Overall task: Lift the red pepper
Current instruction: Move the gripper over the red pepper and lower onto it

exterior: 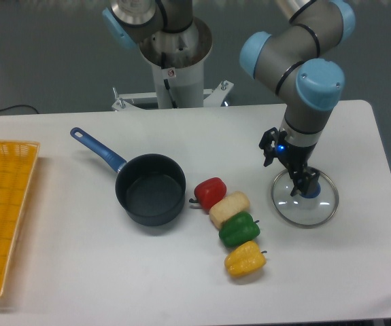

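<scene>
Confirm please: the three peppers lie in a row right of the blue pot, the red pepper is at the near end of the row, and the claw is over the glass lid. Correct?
Not quite. The camera view shows the red pepper at the far end of the row, nearest the blue pot; the yellow pepper is at the near end. The claw is over the glass lid, as you say.

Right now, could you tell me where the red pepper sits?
The red pepper lies mid-table, just right of the blue pot, touching the pale object at the row's top.
</scene>
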Robot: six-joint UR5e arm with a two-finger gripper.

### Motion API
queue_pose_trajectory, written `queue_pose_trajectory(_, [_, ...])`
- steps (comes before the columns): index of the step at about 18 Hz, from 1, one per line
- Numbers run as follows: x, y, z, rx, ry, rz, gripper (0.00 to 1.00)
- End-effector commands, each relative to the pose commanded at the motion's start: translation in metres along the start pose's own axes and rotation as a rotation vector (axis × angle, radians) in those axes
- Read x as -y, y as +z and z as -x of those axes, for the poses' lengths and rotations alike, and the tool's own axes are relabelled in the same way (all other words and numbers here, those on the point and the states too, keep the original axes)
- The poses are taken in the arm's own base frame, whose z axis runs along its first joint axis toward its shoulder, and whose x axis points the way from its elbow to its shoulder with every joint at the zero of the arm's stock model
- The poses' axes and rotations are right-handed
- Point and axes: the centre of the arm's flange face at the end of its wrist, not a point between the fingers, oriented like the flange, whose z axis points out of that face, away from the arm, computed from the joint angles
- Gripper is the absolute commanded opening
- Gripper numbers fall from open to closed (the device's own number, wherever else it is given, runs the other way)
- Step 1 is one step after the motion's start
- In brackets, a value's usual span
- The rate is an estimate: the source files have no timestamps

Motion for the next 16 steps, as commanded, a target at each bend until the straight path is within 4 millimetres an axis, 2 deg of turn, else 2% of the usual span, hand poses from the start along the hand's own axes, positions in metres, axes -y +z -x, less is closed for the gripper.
queue_pose_trajectory(3, [0.01,0.0,-0.008,-0.005,0.018,0.0,1.0])
queue_pose_trajectory(8, [0.029,0.012,-0.021,-0.038,0.048,0.003,1.0])
queue_pose_trajectory(16, [0.063,0.046,-0.052,-0.112,0.148,0.064,1.0])
